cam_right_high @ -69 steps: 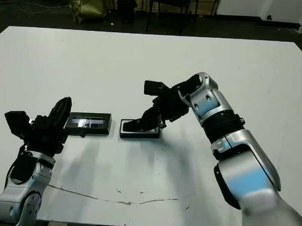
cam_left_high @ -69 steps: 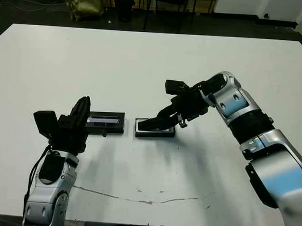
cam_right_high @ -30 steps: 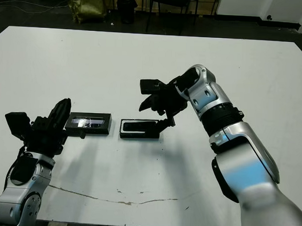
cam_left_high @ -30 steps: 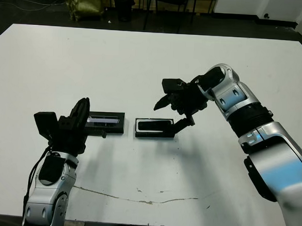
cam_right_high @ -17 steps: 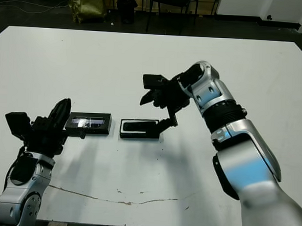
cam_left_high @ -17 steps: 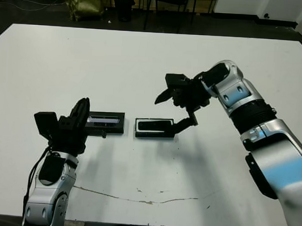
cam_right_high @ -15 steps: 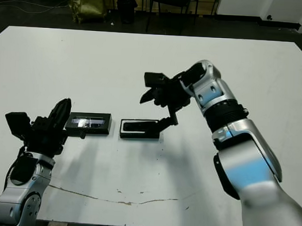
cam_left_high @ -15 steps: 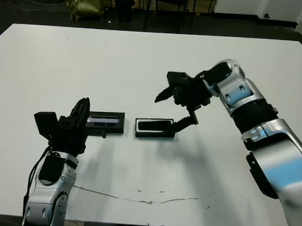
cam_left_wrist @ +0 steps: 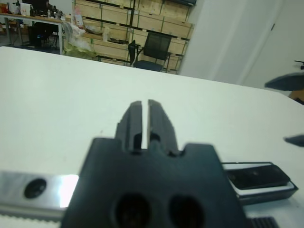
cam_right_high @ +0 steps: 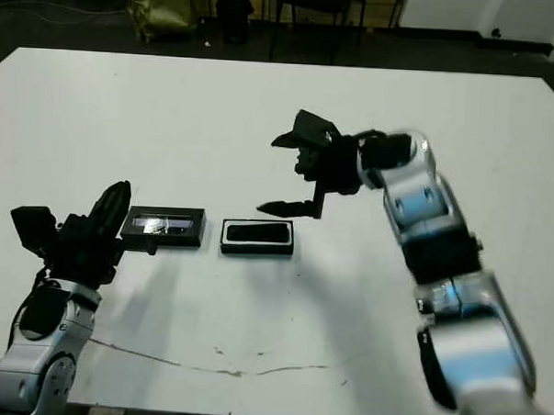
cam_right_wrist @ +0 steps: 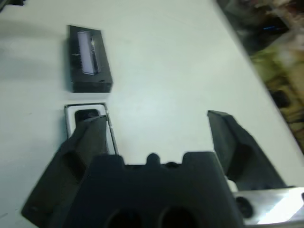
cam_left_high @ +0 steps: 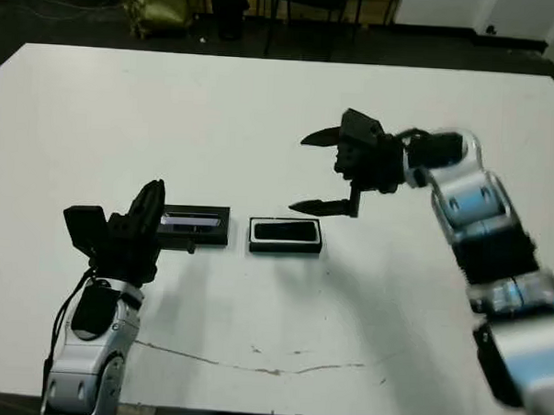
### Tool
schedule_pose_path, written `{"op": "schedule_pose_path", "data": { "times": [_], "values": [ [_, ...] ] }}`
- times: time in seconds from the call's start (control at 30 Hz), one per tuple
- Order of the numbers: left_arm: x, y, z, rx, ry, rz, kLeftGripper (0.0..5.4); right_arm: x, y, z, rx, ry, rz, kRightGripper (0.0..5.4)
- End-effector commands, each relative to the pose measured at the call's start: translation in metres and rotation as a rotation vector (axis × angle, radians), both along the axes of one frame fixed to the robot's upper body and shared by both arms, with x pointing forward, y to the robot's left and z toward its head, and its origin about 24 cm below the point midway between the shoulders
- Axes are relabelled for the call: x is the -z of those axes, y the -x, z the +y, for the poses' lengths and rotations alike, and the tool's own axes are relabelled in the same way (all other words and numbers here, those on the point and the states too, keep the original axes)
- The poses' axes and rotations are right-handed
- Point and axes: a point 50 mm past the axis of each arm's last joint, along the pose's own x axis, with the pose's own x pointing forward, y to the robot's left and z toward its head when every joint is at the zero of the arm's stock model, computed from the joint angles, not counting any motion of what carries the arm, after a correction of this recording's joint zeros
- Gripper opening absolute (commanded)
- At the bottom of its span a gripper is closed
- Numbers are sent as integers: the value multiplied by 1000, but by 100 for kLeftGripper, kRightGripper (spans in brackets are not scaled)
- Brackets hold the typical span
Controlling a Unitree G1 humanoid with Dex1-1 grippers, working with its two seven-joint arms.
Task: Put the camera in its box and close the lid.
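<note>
Right gripper [cam_left_high: 320, 171], fingers spread, hangs above box [cam_left_high: 285, 235] (camera [cam_left_high: 285, 231] inside); lid [cam_left_high: 194, 226] beside.

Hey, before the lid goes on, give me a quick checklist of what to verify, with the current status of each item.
1. Camera lies inside the box: ok.
2. Right gripper is open and empty: ok.
3. Right gripper is clear of the box: ok, it hangs above and beyond it, not touching.
4. Lid lies flat on the table, beside the box on the robot's left: ok.
5. Left gripper holds the lid: not ok; its fingers are shut, near the lid's outer end, with nothing between them.
6. Camera sits fully flush in the lining: cannot tell.
</note>
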Motion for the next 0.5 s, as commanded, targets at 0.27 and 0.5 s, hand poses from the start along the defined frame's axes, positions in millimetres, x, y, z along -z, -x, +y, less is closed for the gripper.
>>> {"op": "schedule_pose_path", "data": {
  "times": [0.27, 0.5],
  "values": [
    [6, 0, 1, -5, -8, 40, 0, 17, 39, -5, 163, -105, -496, 232],
    [4, 0, -1, -3, -34, 32, 0, 38, 54, -3, 182, -166, -539, 71]
  ]
}}
